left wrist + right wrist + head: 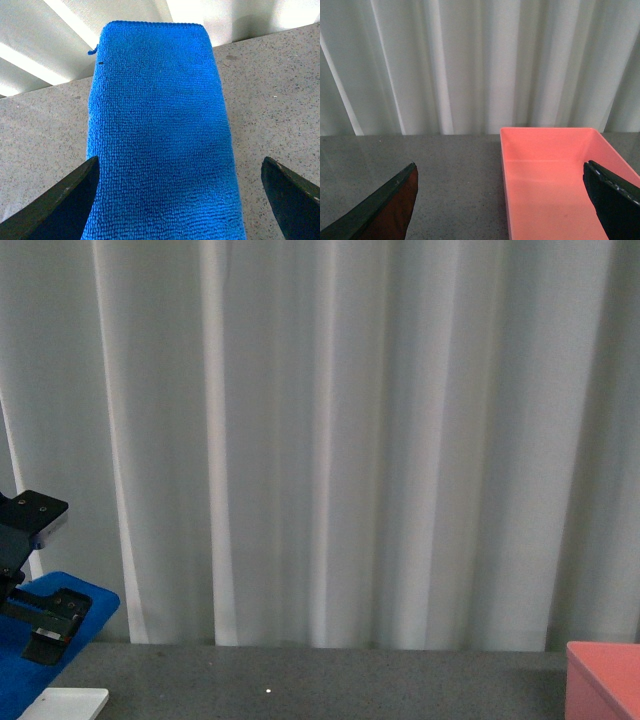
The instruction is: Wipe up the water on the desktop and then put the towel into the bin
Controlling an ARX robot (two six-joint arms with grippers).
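In right wrist view, bin [555, 185] interior

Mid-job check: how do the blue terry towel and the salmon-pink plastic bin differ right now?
Material: the royal-blue fluffy terry towel is soft cloth; the salmon-pink plastic bin is a rigid straight-walled box. Place: the towel is at the front view's far left, the bin at its far right. Shared: each shows between the open fingers of its side's gripper, left gripper and right gripper.

The towel [160, 135] is fluffy looped terry cloth, the worktop [40, 130] matt, finely speckled, and the bin [555, 190] smooth plastic.
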